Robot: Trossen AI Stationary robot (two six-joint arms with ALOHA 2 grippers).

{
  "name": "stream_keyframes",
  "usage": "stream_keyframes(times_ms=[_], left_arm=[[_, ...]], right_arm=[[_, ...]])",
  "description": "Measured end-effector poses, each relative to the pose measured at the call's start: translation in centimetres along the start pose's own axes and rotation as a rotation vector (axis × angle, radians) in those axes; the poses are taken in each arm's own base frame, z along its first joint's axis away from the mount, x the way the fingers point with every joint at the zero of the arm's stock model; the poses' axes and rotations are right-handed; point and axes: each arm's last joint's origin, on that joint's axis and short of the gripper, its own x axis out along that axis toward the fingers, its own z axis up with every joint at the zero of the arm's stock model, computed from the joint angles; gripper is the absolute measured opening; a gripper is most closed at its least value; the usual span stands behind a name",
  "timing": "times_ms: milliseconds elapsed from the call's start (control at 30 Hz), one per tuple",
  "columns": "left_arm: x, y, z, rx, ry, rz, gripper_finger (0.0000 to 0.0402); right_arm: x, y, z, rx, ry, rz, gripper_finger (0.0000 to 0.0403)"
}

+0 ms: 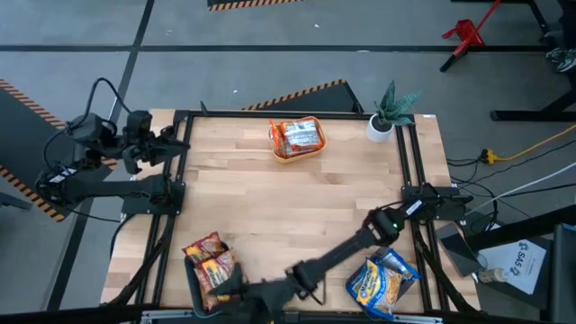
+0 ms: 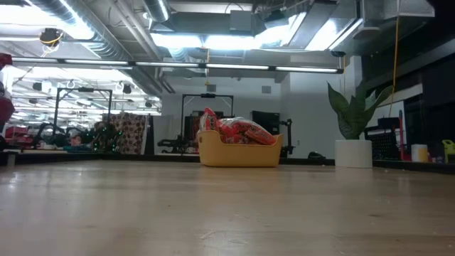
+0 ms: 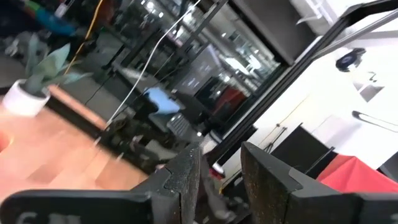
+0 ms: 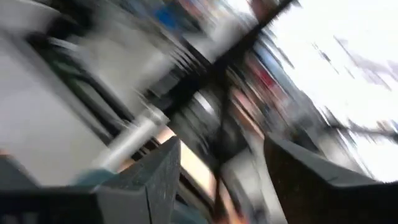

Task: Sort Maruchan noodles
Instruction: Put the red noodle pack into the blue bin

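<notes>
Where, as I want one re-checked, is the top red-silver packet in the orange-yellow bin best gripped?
Probably by the exposed edge of the top red-silver packet, coming straight down from above. It lies on the heap, standing above the rim of the orange-yellow bin, whose walls would block a sideways approach lower down.

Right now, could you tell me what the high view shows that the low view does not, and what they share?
Only the high view shows both arms: the left gripper parked at the table's left edge, and the right gripper reaching across the near edge beside the orange-red packets, with the blue packets further right. Only the low view shows the room behind and its ceiling lights. Both show the yellow bin of red packets and the potted plant.
</notes>
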Motion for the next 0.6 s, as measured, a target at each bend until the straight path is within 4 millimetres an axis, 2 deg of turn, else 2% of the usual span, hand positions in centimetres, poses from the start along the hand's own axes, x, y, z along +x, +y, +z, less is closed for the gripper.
stream_keyframes(times_ms=[100,167,267,333,400,500,600], left_arm=[[0.0,0.3,-0.3,-0.020,0.026,0.028,0.0112],[0.0,0.3,-0.3,-0.039,0.033,0.036,0.0112],[0.0,0.3,-0.3,-0.042,0.032,0.036,0.0112],[0.0,0.4,-0.3,-0.042,0.024,0.044,0.0112],[0.0,0.4,-0.3,-0.041,0.011,0.055,0.0112],[0.0,0.4,-0.2,-0.041,-0.001,0.067,0.0112],[0.0,0.4,-0.2,-0.040,-0.005,0.071,0.0112]], right_arm=[[-1.7,0.1,1.5,0.207,0.291,-0.265,0.0204],[-2.9,-0.5,1.6,0.325,0.448,-0.379,0.0194],[-3.6,-1.1,0.1,0.571,0.555,-0.313,0.0176],[-3.6,-1.0,-1.6,0.745,0.636,-0.224,0.0162],[-3.4,-0.6,-3.5,0.850,0.721,-0.146,0.0149],[-3.0,0.0,-5.8,0.932,0.806,-0.074,0.0130],[-2.5,0.0,-6.6,0.953,0.795,-0.068,0.0113]])
